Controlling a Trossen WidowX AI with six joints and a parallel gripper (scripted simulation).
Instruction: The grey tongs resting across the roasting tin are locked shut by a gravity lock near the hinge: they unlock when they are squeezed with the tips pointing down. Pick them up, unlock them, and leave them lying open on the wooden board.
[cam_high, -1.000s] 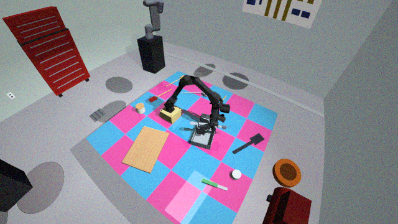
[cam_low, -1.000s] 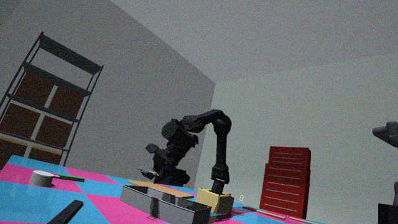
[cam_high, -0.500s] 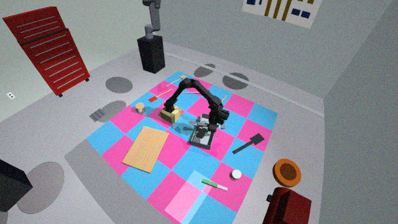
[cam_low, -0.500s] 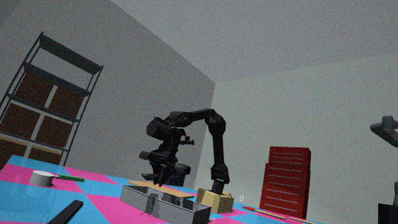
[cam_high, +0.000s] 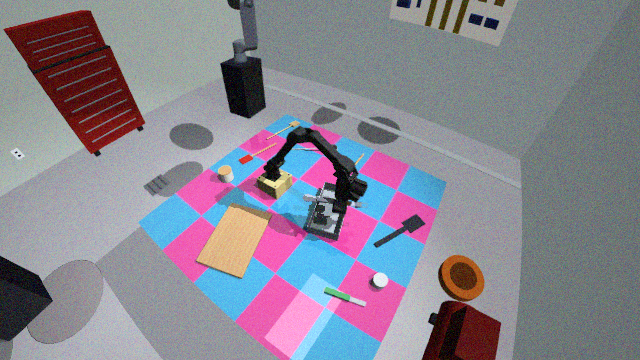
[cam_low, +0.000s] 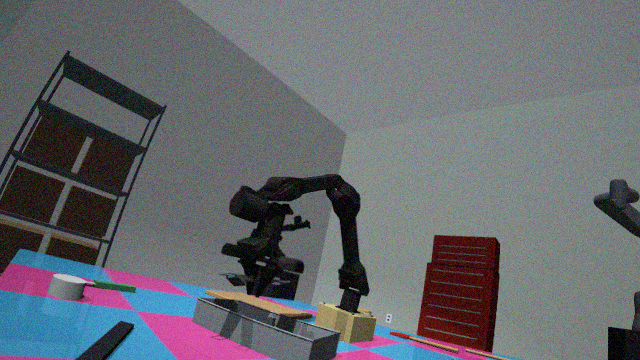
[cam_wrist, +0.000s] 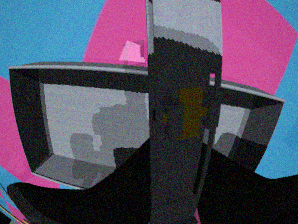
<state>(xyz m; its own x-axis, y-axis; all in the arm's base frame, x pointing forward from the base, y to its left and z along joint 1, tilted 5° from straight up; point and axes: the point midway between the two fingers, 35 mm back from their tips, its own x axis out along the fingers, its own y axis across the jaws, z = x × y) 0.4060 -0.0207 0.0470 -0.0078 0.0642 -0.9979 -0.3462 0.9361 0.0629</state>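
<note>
The gripper (cam_high: 340, 205) (cam_low: 255, 287) (cam_wrist: 179, 150) is shut on the grey tongs (cam_high: 312, 198) (cam_wrist: 187, 25) and holds them above the roasting tin (cam_high: 322, 235) (cam_low: 215, 318) (cam_wrist: 25, 120). In the top view the tongs stick out on both sides of the gripper, roughly level. The wrist view shows them running lengthwise between the dark fingers, with the yellow lock part (cam_wrist: 191, 112) in shadow. Whether the lock is engaged cannot be told. The wooden board (cam_high: 232, 240) (cam_low: 260, 303) lies flat on the mat beside the tin, with nothing on it.
A black spatula (cam_high: 400, 231) (cam_low: 107, 340) lies on the tin's other side. A white round pot (cam_high: 380, 280) (cam_low: 67, 287) and a green-handled tool (cam_high: 336, 293) (cam_low: 115, 286) lie farther forward. The arm stands on a yellow block (cam_high: 275, 186) (cam_low: 340, 322) near the tin and board.
</note>
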